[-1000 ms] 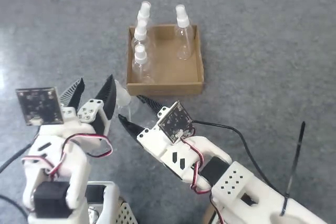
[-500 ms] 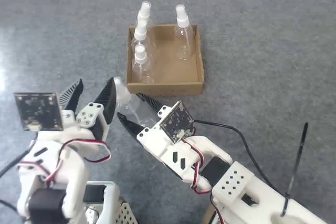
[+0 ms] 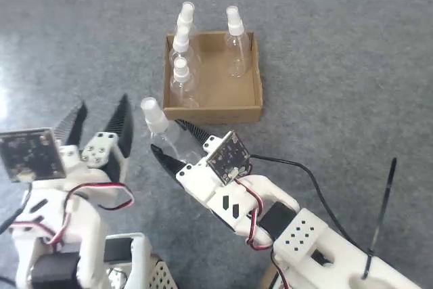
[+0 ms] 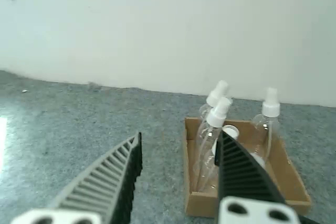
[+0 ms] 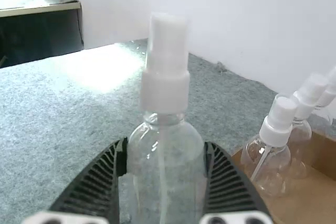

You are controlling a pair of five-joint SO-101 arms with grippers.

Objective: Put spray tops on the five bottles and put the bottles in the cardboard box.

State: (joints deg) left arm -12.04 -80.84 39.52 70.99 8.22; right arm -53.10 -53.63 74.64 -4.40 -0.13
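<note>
While your right gripper (image 3: 167, 139) was closed on the fifth bottle (image 5: 165, 129), this bottle was held in the air above the grey table (image 3: 338, 65), just in front of the near wall of the cardboard box (image 3: 213, 109) and toward its left corner. You could see in the right wrist view that both black fingers (image 5: 97, 184) pressed the clear body from the two sides, and that the white spray top (image 5: 167, 61) already sat on the neck.

Your left gripper (image 3: 101, 103) was beside the same near left corner of the box, a little farther from it than the held bottle. Its jaws were spread wide and had nothing between them.

Four bottles were at the box, all upright and all with white spray tops. Three (image 3: 181, 76) made a row along the left wall of the box, and one (image 3: 235, 42) stood at the far right corner. The farthest bottle of the row (image 3: 185, 21) seemed to be inside the far left corner, but from above I could not be sure that it was not behind the wall.
</note>
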